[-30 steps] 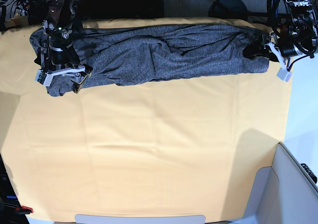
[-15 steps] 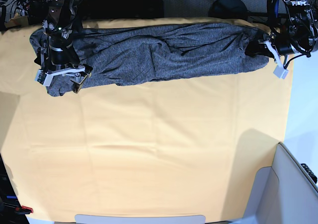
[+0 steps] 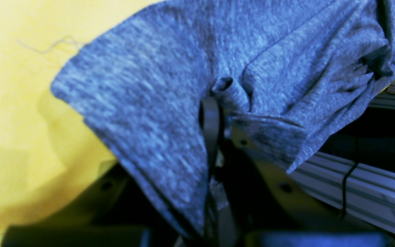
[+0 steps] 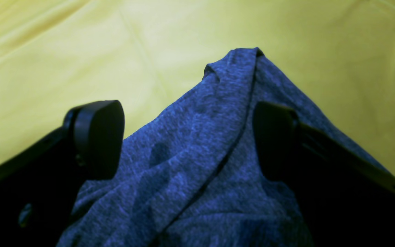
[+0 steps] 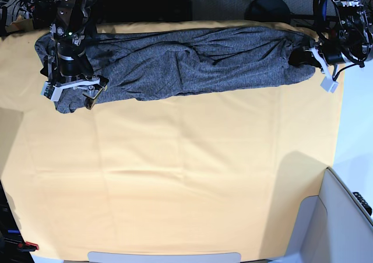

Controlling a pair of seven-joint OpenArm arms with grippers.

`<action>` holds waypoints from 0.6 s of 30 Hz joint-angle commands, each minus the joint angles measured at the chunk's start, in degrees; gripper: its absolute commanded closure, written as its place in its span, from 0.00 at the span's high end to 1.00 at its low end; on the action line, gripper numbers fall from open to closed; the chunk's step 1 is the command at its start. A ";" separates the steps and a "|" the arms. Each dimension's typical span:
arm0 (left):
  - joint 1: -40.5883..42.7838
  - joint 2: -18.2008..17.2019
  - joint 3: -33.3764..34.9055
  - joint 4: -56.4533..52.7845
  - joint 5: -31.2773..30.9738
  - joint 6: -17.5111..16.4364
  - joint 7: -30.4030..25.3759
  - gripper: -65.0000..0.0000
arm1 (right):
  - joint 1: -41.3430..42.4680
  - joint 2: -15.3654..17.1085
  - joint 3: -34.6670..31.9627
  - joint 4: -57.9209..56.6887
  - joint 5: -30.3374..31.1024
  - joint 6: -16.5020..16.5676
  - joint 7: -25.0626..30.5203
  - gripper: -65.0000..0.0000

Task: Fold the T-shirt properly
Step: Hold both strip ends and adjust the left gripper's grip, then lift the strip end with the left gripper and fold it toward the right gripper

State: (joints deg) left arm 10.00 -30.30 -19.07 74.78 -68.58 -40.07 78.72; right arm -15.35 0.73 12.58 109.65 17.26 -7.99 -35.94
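Observation:
The dark grey T-shirt point(image 5: 186, 59) lies bunched in a long band across the far side of the table. At its right end in the base view, my left gripper point(image 5: 310, 56) is shut on a pinch of the fabric. The left wrist view shows the T-shirt point(image 3: 149, 85) gathered into a small roll between the closed fingers of the left gripper point(image 3: 223, 116). At the band's left end, my right gripper point(image 5: 73, 91) stands open. In the right wrist view the right gripper point(image 4: 187, 137) straddles a ridge of the T-shirt point(image 4: 218, 85), its black pads point(image 4: 98, 137) apart on either side.
A yellow-orange cloth point(image 5: 175, 175) covers the table. A grey bin point(image 5: 344, 216) stands at the near right corner. An aluminium rail point(image 3: 355, 185) runs just beyond the table edge by the left gripper. A black round base point(image 5: 268, 9) sits behind the table.
The left gripper has closed on the shirt's right end and drawn in slightly toward it. The right gripper and the rest of the shirt have not moved.

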 commanded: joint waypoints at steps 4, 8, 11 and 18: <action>-0.11 -0.68 0.04 2.97 -0.39 0.07 1.28 0.00 | 0.54 0.28 0.21 1.08 0.02 0.12 1.61 0.88; -0.11 1.16 -0.31 11.15 -0.39 0.07 1.28 0.00 | 0.63 0.63 0.56 1.17 0.02 0.12 1.61 0.88; -0.02 2.74 -0.05 16.34 -0.39 0.07 1.28 0.00 | 0.72 0.81 0.65 1.26 0.02 0.12 1.61 0.88; -2.13 7.32 1.71 20.47 -0.30 0.07 1.28 0.00 | 0.45 1.86 3.11 1.52 -0.07 0.12 1.61 0.88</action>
State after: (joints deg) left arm 8.73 -22.20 -17.30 93.95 -67.09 -39.92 80.97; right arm -15.27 1.91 15.16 109.86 17.52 -7.55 -36.03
